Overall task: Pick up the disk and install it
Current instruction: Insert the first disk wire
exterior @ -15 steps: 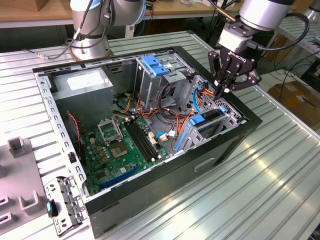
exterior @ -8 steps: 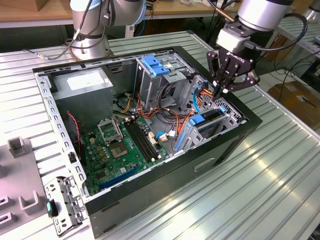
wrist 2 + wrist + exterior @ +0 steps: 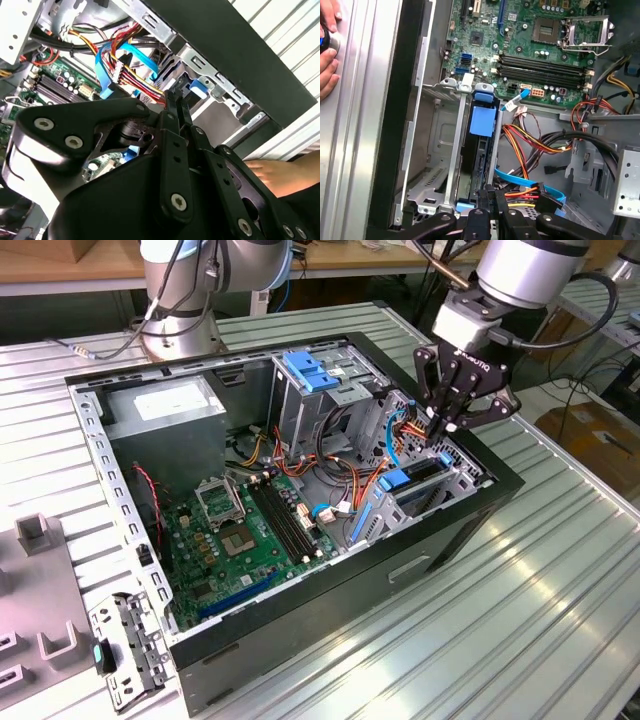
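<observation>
Looking down at the open computer case [image 3: 478, 508] in the exterior view, you had the gripper [image 3: 441, 432] poised over the low drive bay [image 3: 451, 165] at the case wall on that view's right. In the second wrist view its fingers [image 3: 172, 107] were drawn almost together, with nothing clearly visible between them. I judged them pinching a cable plug rather than fully closed.

The disk [image 3: 482, 150] stood on edge inside that bay. Its dark body sat between the grey metal walls, with its blue carrier rail [image 3: 483, 121] uppermost. In the first wrist view the fingertips were at the disk's end nearest the cables. I could not tell whether they touched it. A cable plug held over that end suggested plugging it into the disk, though that was only my reading.

The case lay on its side on the ribbed metal table [image 3: 530, 630], which left the bay open from above for a straight approach. Inside it you also had:
- the green motherboard [image 3: 250, 530] flat on the floor
- a power supply [image 3: 165, 405] in the far corner
- a tall grey cage [image 3: 310, 405] topped by a blue latch [image 3: 308, 370]
- a bundle of orange, red and blue cables [image 3: 530, 150] just beside the bay

A person's hand [image 3: 327, 50] rested on the table outside the case.
</observation>
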`<state>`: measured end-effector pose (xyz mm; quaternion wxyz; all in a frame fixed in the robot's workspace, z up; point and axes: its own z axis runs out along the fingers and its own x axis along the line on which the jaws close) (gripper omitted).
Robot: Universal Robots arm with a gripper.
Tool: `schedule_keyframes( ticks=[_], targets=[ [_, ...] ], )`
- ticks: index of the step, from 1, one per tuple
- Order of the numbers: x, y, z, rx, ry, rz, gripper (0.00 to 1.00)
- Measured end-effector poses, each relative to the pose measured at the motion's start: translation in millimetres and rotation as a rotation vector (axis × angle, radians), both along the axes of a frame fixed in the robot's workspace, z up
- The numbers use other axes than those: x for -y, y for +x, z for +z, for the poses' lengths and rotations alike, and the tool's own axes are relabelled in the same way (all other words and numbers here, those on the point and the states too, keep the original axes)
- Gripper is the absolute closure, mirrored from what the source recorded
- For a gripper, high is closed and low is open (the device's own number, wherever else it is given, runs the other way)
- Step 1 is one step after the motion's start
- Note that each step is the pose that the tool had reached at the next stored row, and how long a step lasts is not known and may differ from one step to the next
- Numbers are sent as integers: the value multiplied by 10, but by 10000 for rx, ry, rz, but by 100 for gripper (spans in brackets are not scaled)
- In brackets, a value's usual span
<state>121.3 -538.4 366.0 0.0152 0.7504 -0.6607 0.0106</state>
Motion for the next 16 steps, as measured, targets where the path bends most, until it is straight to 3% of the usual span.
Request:
schedule_keyframes(
  ticks=[3, 7, 16],
  targets=[
    [1, 0, -19, 0, 2, -620, 84],
    [36, -6, -34, 0, 2, -671, 84],
    [48, -37, -103, 0, 2, -1042, 84]
  ],
)
